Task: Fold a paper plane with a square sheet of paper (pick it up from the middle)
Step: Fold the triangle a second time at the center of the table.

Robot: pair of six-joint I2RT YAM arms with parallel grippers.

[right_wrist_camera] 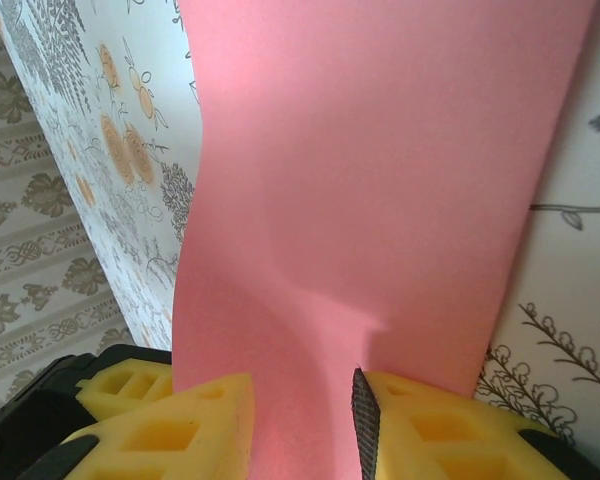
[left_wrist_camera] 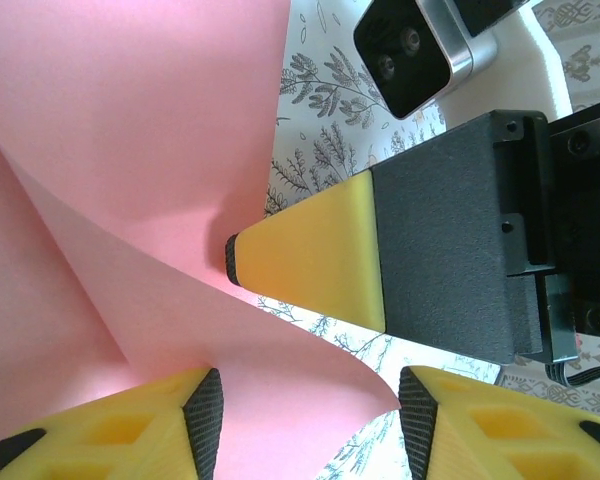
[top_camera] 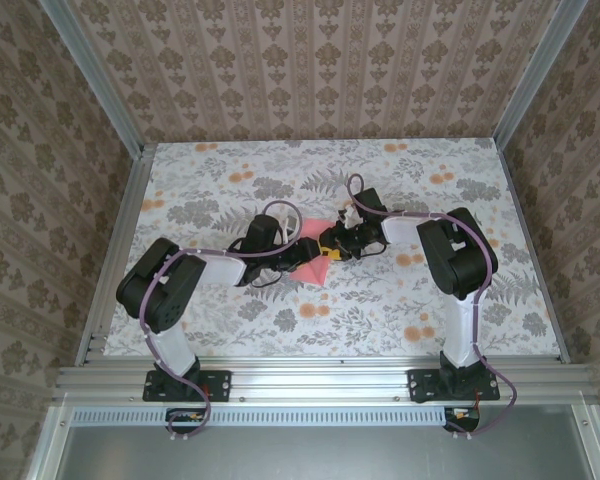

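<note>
The sheet is seen mid-table, curled up between the two grippers. It's judged light, floppy and easily creased (likely slippery on the pads too), so it's best taken along its middle, not by a loose corner. The left gripper is held about half open with a flap lying loose in the gap, and the right gripper is likewise parted, paper running between its pads unclamped. Around it only the flower-print table is seen, with the right finger resting on the paper just ahead of the left jaws, in the way.
</note>
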